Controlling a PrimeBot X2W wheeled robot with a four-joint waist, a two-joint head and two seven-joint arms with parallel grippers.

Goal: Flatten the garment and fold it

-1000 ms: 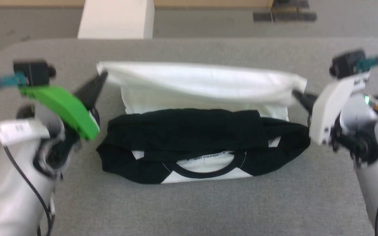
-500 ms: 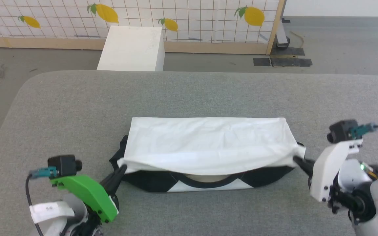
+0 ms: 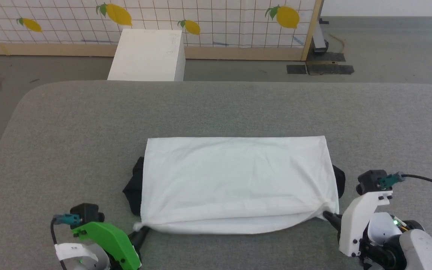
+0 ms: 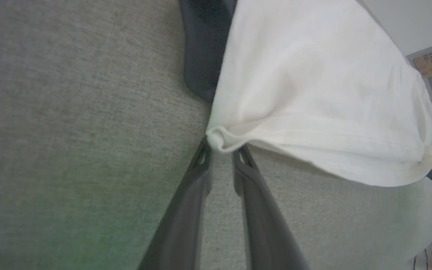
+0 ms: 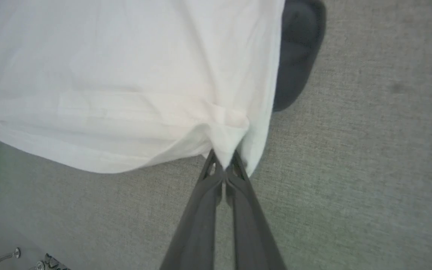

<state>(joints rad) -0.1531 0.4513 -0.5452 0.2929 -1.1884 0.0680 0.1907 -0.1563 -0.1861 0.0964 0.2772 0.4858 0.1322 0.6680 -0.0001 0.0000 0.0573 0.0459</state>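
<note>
**Grey table carrying the folded shirt, both near corners gripped**

Grey cloth is covering the table (image 3: 69,123), with a lemon-print screen (image 3: 216,22) and a white box (image 3: 146,54) standing beyond it. The shirt (image 3: 238,180) is lying near the front edge, white body on top, black sleeves (image 3: 133,187) peeking out at both ends. The left gripper (image 4: 221,152) is pinching the near left corner, its fingers slightly apart around the rolled hem. The right gripper (image 5: 223,165) is clamping the near right corner, its fingers almost touching.
</note>
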